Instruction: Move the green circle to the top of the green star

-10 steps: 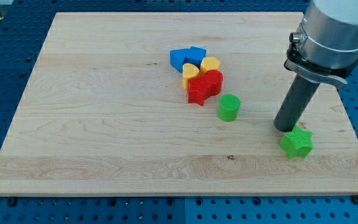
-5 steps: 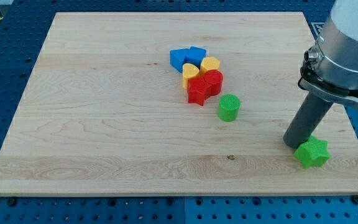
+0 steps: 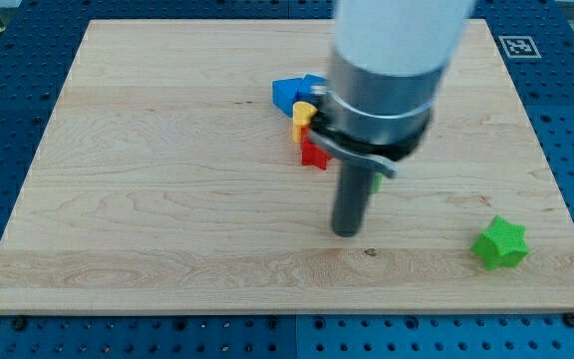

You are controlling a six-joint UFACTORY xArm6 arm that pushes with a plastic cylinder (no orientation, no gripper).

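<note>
The green star (image 3: 499, 243) lies near the board's bottom right corner. The green circle (image 3: 377, 182) is almost wholly hidden behind my rod; only a thin green sliver shows at the rod's right side. My tip (image 3: 346, 232) rests on the board just below and slightly left of the green circle, far to the left of the green star. The arm's large grey body covers the middle of the view.
A cluster of blocks sits above the tip, partly hidden by the arm: blue blocks (image 3: 289, 92), a yellow block (image 3: 301, 116) and a red block (image 3: 313, 155). The wooden board (image 3: 167, 199) lies on a blue perforated table.
My tip has left the green star and swung far left, now standing just below the green circle. The star stays where it was pushed, near the bottom right corner.
</note>
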